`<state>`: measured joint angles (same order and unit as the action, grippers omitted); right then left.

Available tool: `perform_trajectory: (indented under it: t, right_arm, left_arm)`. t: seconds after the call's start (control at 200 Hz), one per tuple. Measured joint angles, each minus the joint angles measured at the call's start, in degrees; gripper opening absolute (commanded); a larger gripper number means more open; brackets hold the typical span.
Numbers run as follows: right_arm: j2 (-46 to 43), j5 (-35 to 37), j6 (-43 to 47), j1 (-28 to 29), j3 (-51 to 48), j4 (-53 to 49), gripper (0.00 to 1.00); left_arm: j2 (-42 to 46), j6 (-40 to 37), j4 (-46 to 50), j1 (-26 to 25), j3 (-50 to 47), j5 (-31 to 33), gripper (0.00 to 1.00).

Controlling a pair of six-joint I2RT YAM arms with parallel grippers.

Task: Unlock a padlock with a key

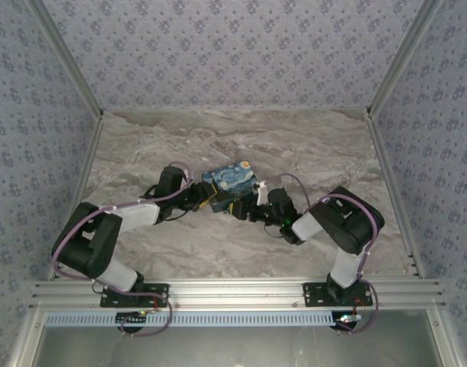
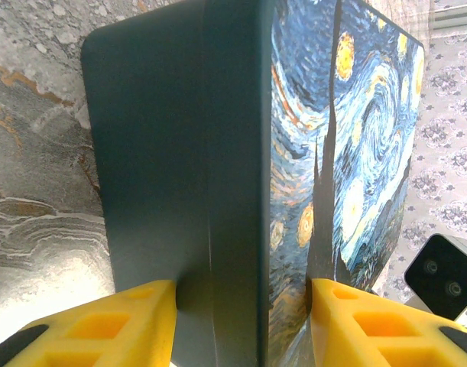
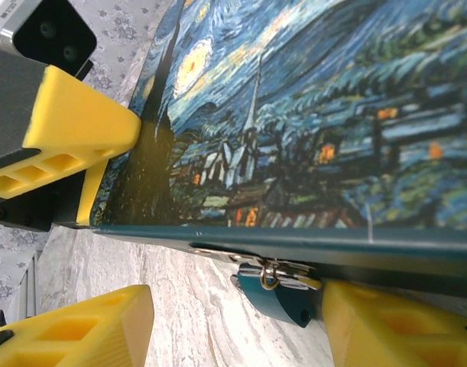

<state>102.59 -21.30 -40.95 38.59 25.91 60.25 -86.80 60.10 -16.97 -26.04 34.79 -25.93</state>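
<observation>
Padlock (image 3: 283, 302), small and teal, hung by its thin shackle from the silvery hasp (image 3: 283, 267) on the edge of the starry-night tin box (image 3: 332, 99). The right gripper (image 3: 233, 325) stood wide, jaws flanking the lock, one finger just beside it. The left gripper (image 2: 244, 325) clamped the box across its thickness, the marble table (image 2: 34, 153) behind it.

Padlock (image 3: 283, 302) smooth teal, shackle (image 3: 270, 278) silvery metal; box (image 3: 309, 99) glossy painted.
</observation>
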Motion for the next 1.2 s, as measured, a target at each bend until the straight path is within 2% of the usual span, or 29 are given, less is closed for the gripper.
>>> perform_trajectory:
  t: [0.335, 0.72, 0.814, 1.024, 1.199]
  right_arm:
    - [2.2, -0.5, 0.0, 0.0, 0.7, 2.7, 0.56]
    - [2.3, -0.3, -0.2, -0.1, 0.0, 3.6, 0.39]
    - [2.3, -0.2, -0.1, -0.2, -0.2, 3.5, 0.32]
    - [2.4, 0.2, -0.2, -0.3, -0.5, 3.2, 0.24]
    - [2.4, 0.7, -0.2, -0.4, -0.8, 3.0, 0.12]
  left_arm:
    - [0.0, 0.2, 0.0, 0.0, 0.0, 0.0, 0.46]
    - [0.0, 0.4, 0.0, 0.0, 0.0, 0.0, 0.46]
    - [0.0, 0.4, 0.0, 0.0, 0.0, 0.0, 0.46]
    - [0.0, 0.4, 0.0, 0.0, 0.0, 0.0, 0.46]
    - [0.0, 0.4, 0.0, 0.0, 0.0, 0.0, 0.46]
